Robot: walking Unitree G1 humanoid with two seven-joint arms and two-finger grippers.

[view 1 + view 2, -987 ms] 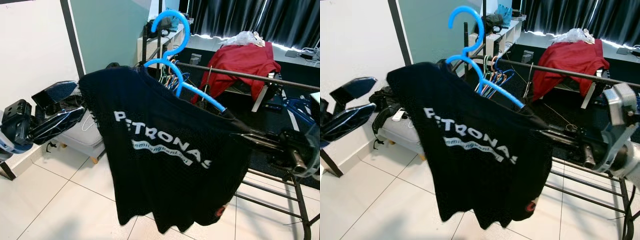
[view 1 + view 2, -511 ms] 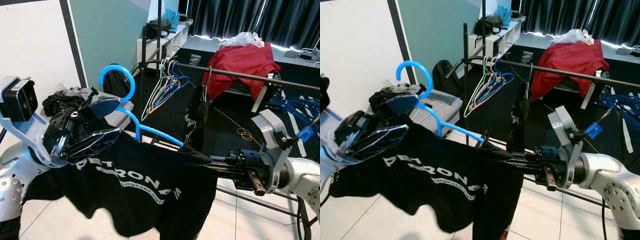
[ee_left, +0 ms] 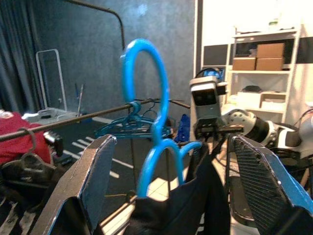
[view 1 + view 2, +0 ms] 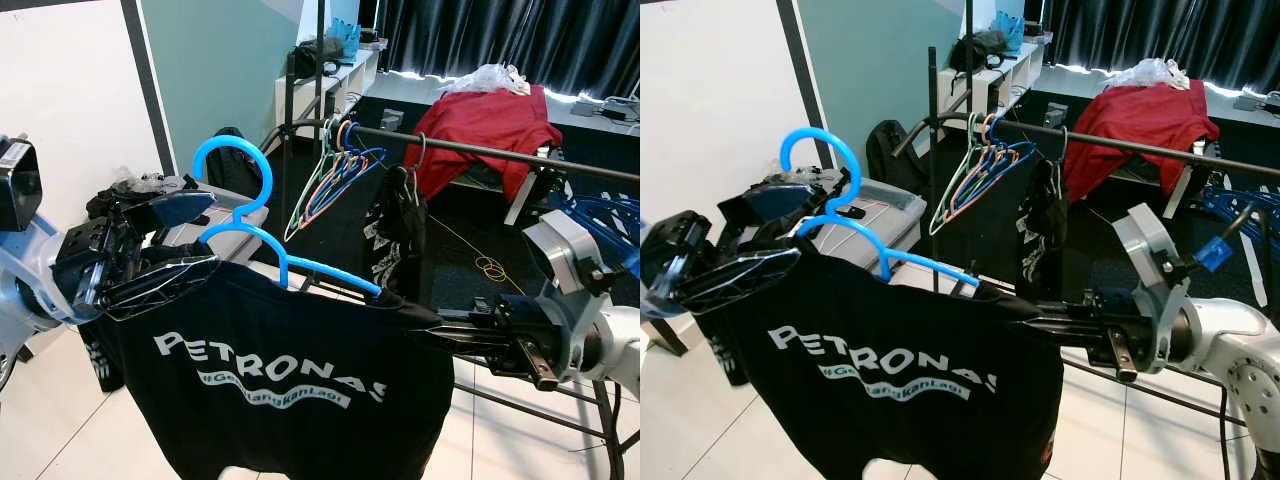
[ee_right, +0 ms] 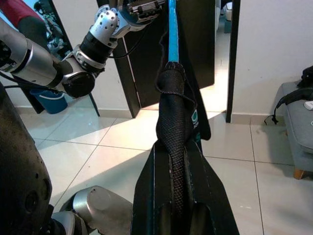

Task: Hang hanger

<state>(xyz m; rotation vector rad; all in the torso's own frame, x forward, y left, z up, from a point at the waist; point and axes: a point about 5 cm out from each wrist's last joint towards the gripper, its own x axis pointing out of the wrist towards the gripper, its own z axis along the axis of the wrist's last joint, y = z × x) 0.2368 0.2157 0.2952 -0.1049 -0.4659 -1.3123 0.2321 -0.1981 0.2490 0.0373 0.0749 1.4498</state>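
the blue hanger point(image 4: 262, 232) carrying a black t-shirt point(image 4: 290, 385) is hanging between both grippers, short of the clothes rail point(image 4: 480, 148). the left gripper point(image 4: 165, 245) fingers are gaping around its left shoulder; the right gripper point(image 4: 455, 335) fingers are pinching its sleeve-covered tip.

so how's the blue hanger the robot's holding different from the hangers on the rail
The blue plastic hanger carries a black Petronas t-shirt; the bunch of coloured hangers is bare. The blue one is held off the black metal rail between the left claw and right claw; the bunch already hangs from it. All have hook tops.
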